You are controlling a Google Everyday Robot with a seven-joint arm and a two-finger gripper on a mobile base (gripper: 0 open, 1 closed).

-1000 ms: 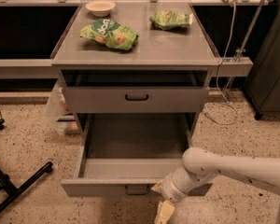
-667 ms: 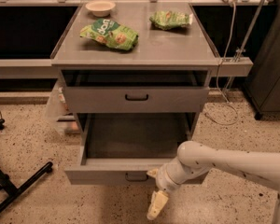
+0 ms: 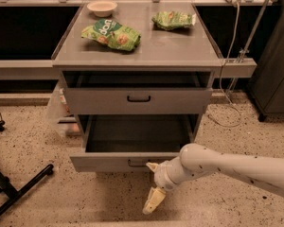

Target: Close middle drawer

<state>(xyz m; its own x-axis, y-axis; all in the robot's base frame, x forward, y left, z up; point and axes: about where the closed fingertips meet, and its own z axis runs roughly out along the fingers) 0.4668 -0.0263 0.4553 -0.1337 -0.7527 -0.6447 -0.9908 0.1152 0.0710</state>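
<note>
Right now the gripper (image 3: 153,183) is hanging low in front of the cabinet, at the end of the white arm (image 3: 227,167) that is reaching in from the right. Its jaws are standing wide apart and are gripping nothing. The upper finger (image 3: 152,166) is pointing at the front of the middle drawer (image 3: 104,162), just right of its black handle (image 3: 136,163). It is looking as if it is touching the front panel, though I cannot tell for sure. The lower finger (image 3: 154,200) is pointing down toward the speckled floor (image 3: 61,202).

Just above and behind the jaws, the middle drawer is standing well out of the cabinet, its long shallow tray showing only a dark grey bottom. Higher above the jaws, the top drawer (image 3: 180,100) is sitting slightly out too, with a dark gap showing over its front.

Far above the jaws, on the cabinet top (image 3: 156,46), a green bag (image 3: 111,34) is lying up and to the left, and a second green bag (image 3: 173,19) is lying up and a little to the right. A pale bowl (image 3: 102,7) is standing farthest back on the left; what it is holding I cannot make out.

Well left of the jaws, a black stand leg (image 3: 19,188) is resting on the floor.
</note>
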